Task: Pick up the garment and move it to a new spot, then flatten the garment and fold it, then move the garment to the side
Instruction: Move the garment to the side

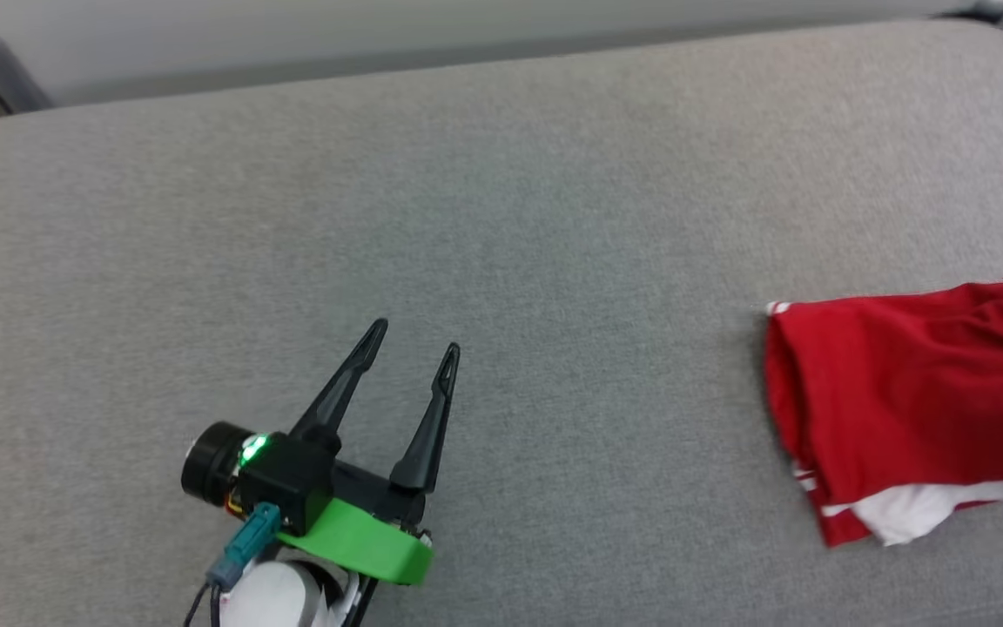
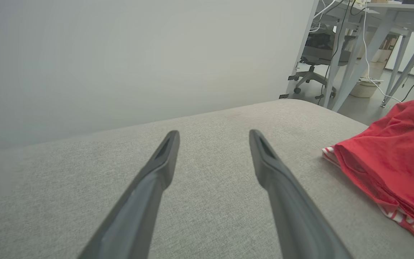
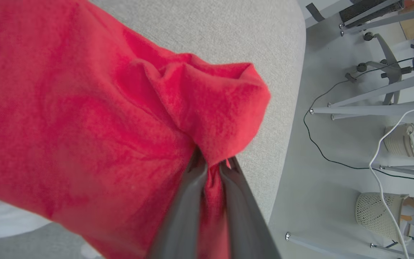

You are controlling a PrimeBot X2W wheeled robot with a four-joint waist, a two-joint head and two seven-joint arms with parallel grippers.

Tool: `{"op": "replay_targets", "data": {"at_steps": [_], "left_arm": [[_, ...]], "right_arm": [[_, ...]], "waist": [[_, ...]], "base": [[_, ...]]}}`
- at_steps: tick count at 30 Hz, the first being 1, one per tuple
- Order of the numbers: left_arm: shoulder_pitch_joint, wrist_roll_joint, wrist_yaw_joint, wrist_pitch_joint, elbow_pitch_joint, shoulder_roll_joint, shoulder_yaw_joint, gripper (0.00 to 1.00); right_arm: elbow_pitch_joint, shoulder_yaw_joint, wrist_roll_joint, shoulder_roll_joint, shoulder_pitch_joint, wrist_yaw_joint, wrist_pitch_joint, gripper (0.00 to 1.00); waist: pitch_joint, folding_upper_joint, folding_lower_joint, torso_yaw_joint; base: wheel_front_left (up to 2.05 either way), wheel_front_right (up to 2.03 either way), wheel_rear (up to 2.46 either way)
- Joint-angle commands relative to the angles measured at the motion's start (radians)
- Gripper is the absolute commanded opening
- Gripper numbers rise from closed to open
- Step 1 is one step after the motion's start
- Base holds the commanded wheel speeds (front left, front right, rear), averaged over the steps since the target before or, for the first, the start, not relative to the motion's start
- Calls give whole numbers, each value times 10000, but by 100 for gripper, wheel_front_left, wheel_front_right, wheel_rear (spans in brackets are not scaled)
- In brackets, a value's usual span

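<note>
The garment (image 1: pixel 911 401) is a bundled red jersey with white, red-striped trim, lying at the right of the grey cushioned surface (image 1: pixel 501 218). In the right wrist view my right gripper (image 3: pixel 212 163) is shut on a bunched fold of the garment (image 3: pixel 84 115), red cloth pinched between its dark fingers. My left gripper (image 1: pixel 414 338) stands open at the lower left of the head view, well apart from the garment. Between its spread fingers in the left wrist view there is bare grey fabric, with the left gripper (image 2: pixel 214 138) pointing past the garment (image 2: pixel 390 169) at the right.
The surface's rounded right edge (image 3: pixel 289 108) drops to a pale floor. Beyond it stand table legs (image 2: pixel 354 61), an office chair (image 2: pixel 313 68), white mesh baskets (image 3: pixel 376 214) and loose cables (image 3: pixel 322 144). A plain wall (image 2: pixel 120 54) runs behind the surface.
</note>
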Motion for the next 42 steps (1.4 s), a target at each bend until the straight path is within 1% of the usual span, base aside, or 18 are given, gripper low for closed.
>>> {"op": "replay_targets", "data": {"at_steps": [1,5,9,11,15,23,29,32,33,38,42], "left_arm": [[-268,147,-27,-57,-128,172,-41,100],[-677,265,-27,-57,-521,519,-181,100],[-1078,377,-27,-57,-1038,879,-229,100],[-1248,413,-27,-57,-1259,1023,-242,100],[-1520,475,-27,-57,-1679,1204,-298,100],[-1831,633,-13,-55,-2449,1466,-378,100],[-1784,695,63,-46,-2570,1549,-402,100],[-1822,681,89,-47,-2512,1532,-411,100],[-1845,664,93,-48,-2467,1511,-420,100],[-1906,563,103,-53,-2175,1300,-500,100],[-1868,427,108,-54,-1937,997,-468,100]], "right_arm": [[346,-104,102,-110,-316,-15,-310,0],[1614,-475,67,-476,-743,-15,-1110,0],[2843,-1036,-52,-500,-1369,-15,-2013,0],[3456,-1376,-198,-393,-1736,-15,-2530,0],[4768,-1804,-612,-344,-2319,-15,-3476,0],[7184,-2874,-1194,-151,-3452,-15,-4586,0],[8183,-3085,-1518,251,-4052,-15,-5181,0],[8549,-3076,-1710,337,-4288,-15,-5366,0],[8655,-3070,-1802,353,-4379,-15,-5441,100],[9009,-3089,-2142,352,-4754,-15,-5712,100],[8984,-3139,-2166,257,-4957,-15,-6095,100]], "waist": [[1050,110,0,-841],[1790,110,0,-1092],[2526,110,0,-1188],[2817,110,0,-1185],[3332,110,0,-1072],[4146,110,0,-658],[4301,110,0,-471],[4258,110,0,-392],[4214,110,0,-363],[3799,110,0,-269],[3183,110,0,-152]], "base": [[0,0,0],[0,0,0],[0,0,0],[0,0,0],[0,0,0],[0,0,0],[0,0,0],[0,0,0],[0,0,0],[0,0,0],[0,0,0]]}}
